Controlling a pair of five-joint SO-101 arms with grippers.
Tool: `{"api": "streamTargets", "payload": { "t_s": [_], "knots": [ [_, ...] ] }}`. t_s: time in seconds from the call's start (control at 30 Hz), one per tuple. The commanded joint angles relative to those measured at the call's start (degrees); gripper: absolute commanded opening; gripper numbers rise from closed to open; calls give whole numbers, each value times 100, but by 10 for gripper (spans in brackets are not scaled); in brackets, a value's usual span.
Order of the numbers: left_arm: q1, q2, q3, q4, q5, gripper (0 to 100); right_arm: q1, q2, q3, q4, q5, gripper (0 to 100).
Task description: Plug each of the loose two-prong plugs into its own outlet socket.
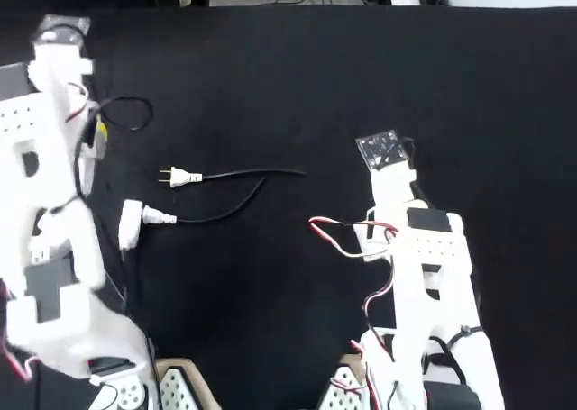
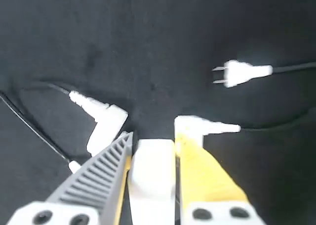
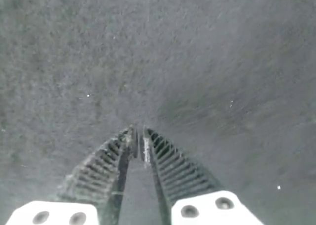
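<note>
A loose white two-prong plug lies on the black cloth with its prongs toward the left arm and its black cable trailing away. Below it, a second white plug sits against a white outlet block and looks inserted. My left gripper, with one grey and one yellow finger, is shut on a white outlet block. A third white plug lies angled beside the grey finger. My right gripper is shut on nothing, over bare cloth far from the plugs.
Black cloth covers the whole table. A thin black cable loops near the left arm. Red and white wires hang off the right arm. The arm bases stand at the near edge.
</note>
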Motion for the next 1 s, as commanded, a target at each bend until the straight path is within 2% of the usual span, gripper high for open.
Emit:
{"api": "streamTargets", "payload": {
  "t_s": [0.0, 0.37, 0.47, 0.57, 0.73, 0.83, 0.9, 0.97],
  "knots": [
    [629, -914, 110, 176, -105, 29, -132, -4, -259, -44, -308, 18],
    [3240, -2998, 3793, 167, -2277, 30, -114, -4, -268, -44, -325, 18],
    [3916, -3490, 5112, -211, -2119, 30, -105, -4, -251, -44, -299, 18],
    [4426, -3912, 6492, -1266, -1714, 30, -35, -4, -251, -44, -290, 18],
    [4356, -3859, 8207, -4035, -1503, 30, 237, -4, -259, -44, -290, 18],
    [3837, -3323, 8470, -5407, -1459, 30, 237, -4, -242, -53, -290, 18],
    [3415, -2813, 8400, -6013, -1451, 30, 237, -4, -242, -62, -290, 18],
    [3160, -2365, 8154, -6110, -1451, 42, 237, -4, -233, -62, -290, 18]
  ]
}}
